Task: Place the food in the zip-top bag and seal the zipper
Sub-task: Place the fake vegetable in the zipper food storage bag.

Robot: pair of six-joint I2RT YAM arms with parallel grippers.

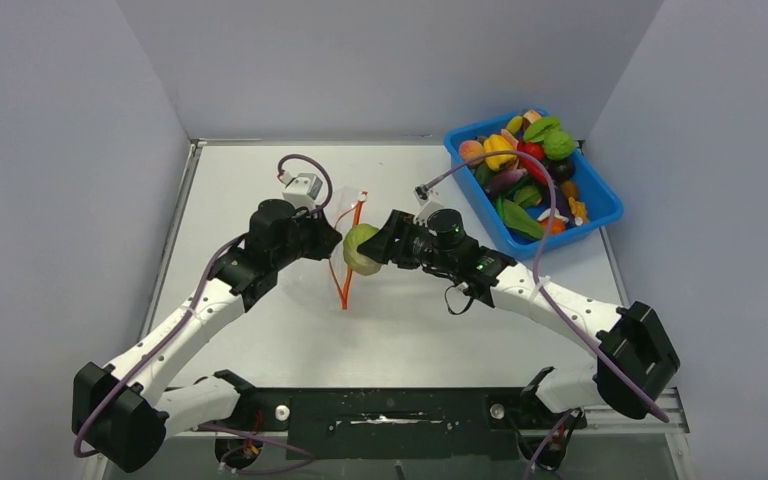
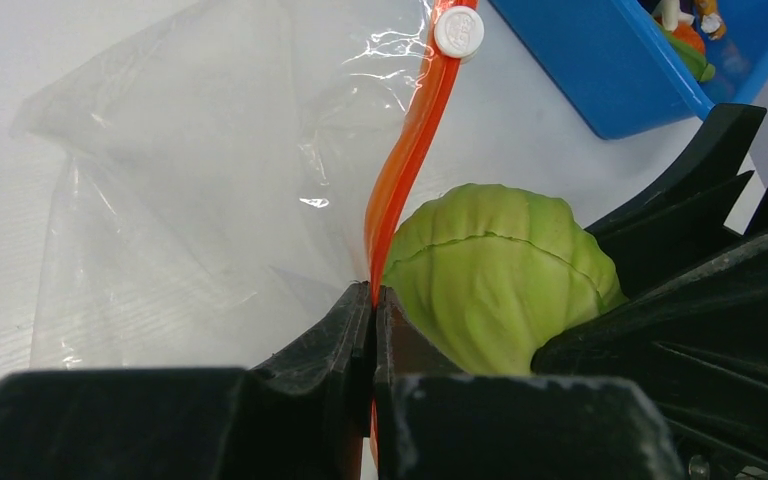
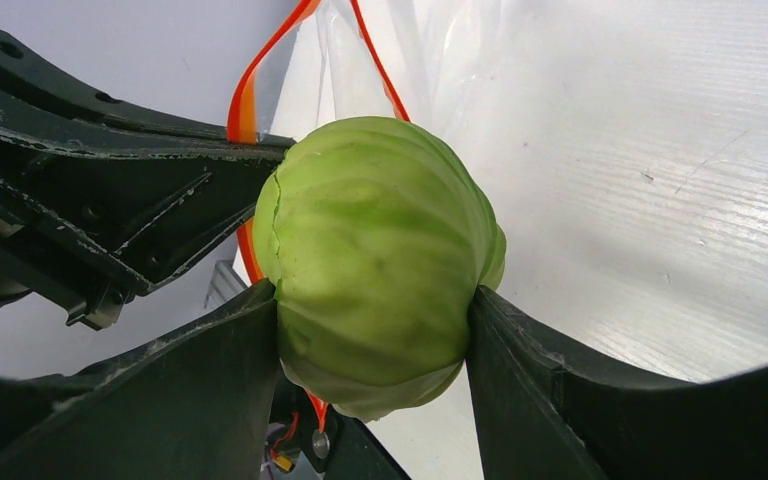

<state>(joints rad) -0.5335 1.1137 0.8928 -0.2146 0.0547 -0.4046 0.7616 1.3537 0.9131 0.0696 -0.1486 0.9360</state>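
1. Meeting over the middle of the table (image 1: 410, 330), the two arms were at the loading step. The left pincer (image 1: 332, 243) held the zip-top bag (image 1: 338, 268) up by its zipper (image 1: 350, 262), and the right pincer (image 1: 375, 245) brought a green toy cabbage (image 1: 362, 249) to the bag's mouth. The rest of the food (image 1: 520, 165) lay in the blue tub (image 1: 600, 205), well apart at the far right. The zipper's long axis ran from far to near, with the white slider (image 1: 363, 195) at the far end and the mouth facing the right arm.

2. From the left wrist, the left pincer's fingers were pressed together on the orange-red strip. The clear film trailed away to the left over the table. The cabbage sat just beside the strip, on its right.

3. From the right wrist, the right pincer was clamped on the cabbage's flanks. Behind it the strip's two lips appeared to part in a loop. The next move likely called for pushing the cabbage straight through that gap without tugging the lip from the left grip, then letting go. Sealing had not begun.
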